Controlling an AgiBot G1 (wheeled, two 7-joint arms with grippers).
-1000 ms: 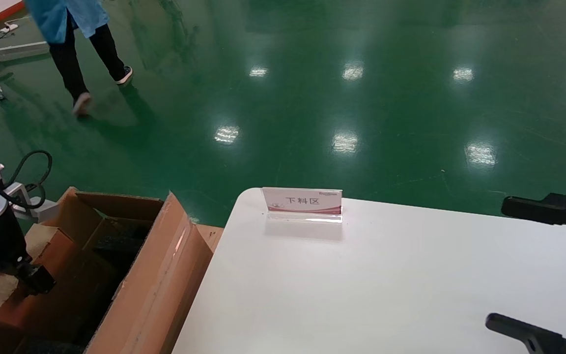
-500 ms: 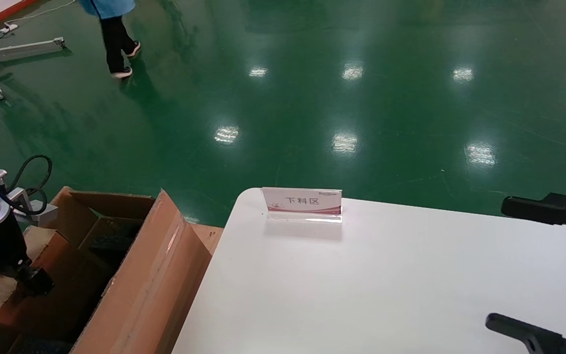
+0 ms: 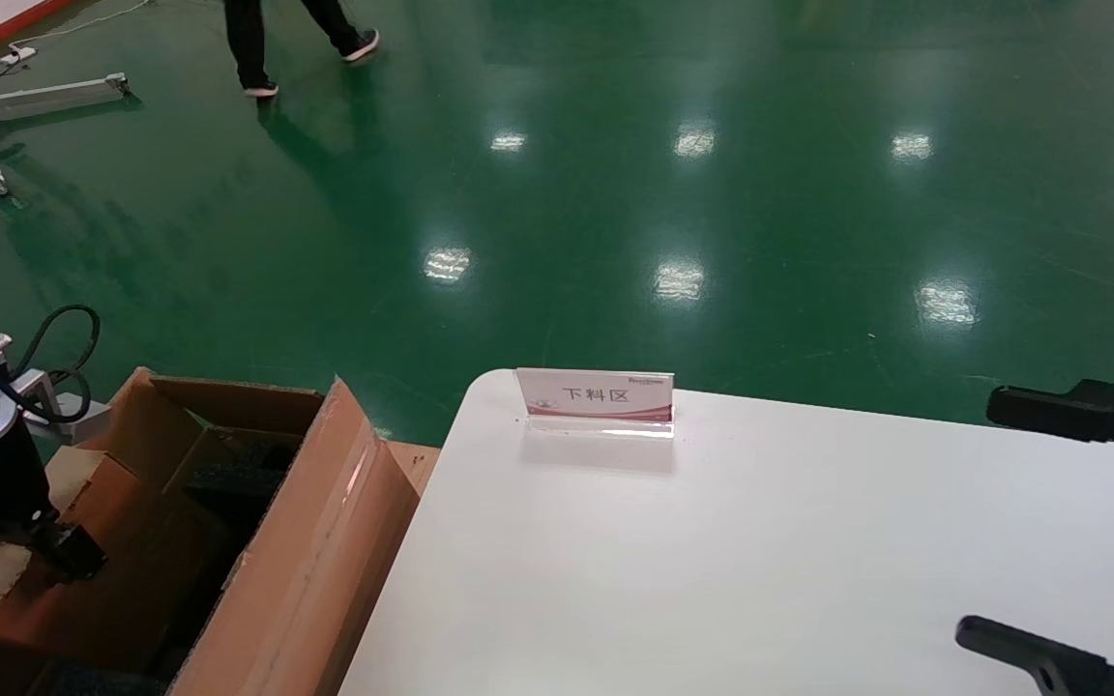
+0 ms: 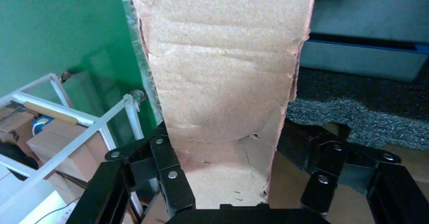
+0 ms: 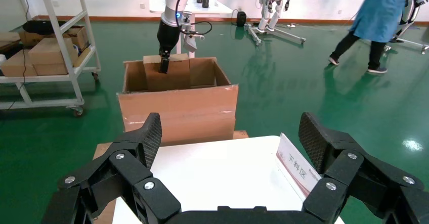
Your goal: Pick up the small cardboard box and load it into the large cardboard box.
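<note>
My left gripper [image 4: 227, 183] is letting go of the small box [image 4: 222, 82], lowered inside the big box [image 3: 315, 541]. Right gripper [image 5: 230, 148] spread wide, parked over tabletop [image 3: 760, 561] at 3 o'clock.

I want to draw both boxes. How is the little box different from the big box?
The small cardboard box is much narrower than the large cardboard box. The small one is shut and upright, poking above the rim; the large one is open at the top. The left gripper is letting go of the small box, while nothing grips the large one. The small box sits inside the large box. Both are brown cardboard.
</note>
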